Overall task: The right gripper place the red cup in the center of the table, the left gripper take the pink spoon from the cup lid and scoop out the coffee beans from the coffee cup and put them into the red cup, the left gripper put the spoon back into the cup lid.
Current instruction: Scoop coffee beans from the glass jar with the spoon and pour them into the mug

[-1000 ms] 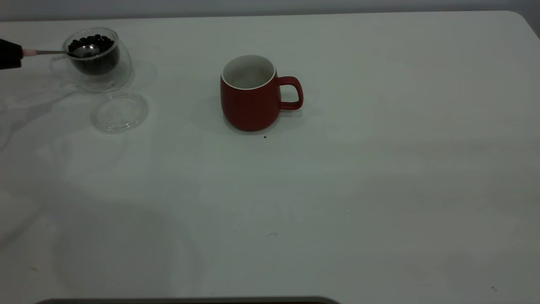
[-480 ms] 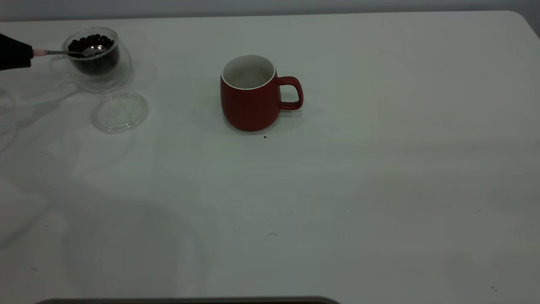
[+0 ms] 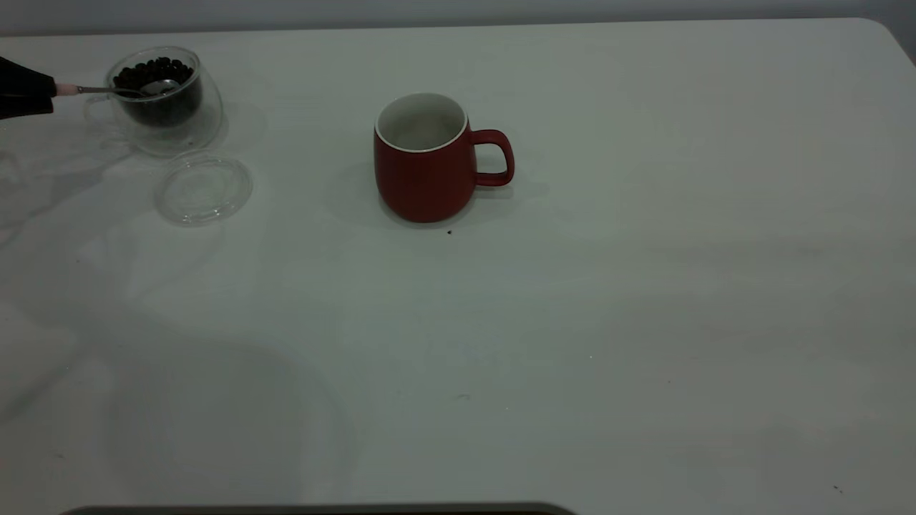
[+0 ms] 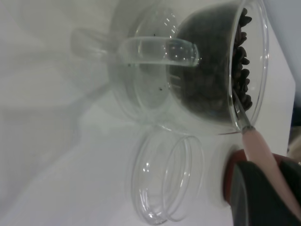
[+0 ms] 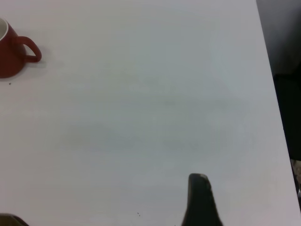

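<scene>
Left gripper (image 3: 32, 93): at the 9 o'clock edge, clamped on the pink spoon (image 3: 107, 89) by its handle. Spoon bowl rests on the coffee beans (image 3: 154, 75) inside the glass cup (image 3: 168, 100), at 3 o'clock from the gripper. Lid (image 3: 204, 189): on the table (image 3: 644, 286), bare, at 5 o'clock from the glass cup. Red cup (image 3: 426, 157): upright near centre, handle toward 3 o'clock. Right gripper (image 5: 200, 202): apart; fingers open.

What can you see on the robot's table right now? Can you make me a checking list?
Surface: white table, a few tiny dark specks.
Job's things: red cup upright near the middle, looks empty; coffee cup at far left holding coffee beans; pink spoon reaching into it; cup lid flat beside it, bare.
Clutter: nothing seen.
Grippers: left gripper at the left edge, jaws shut on the spoon handle; right gripper over bare table away from the red cup.
Cables: nothing seen.
Surroundings: grey wall behind.
</scene>
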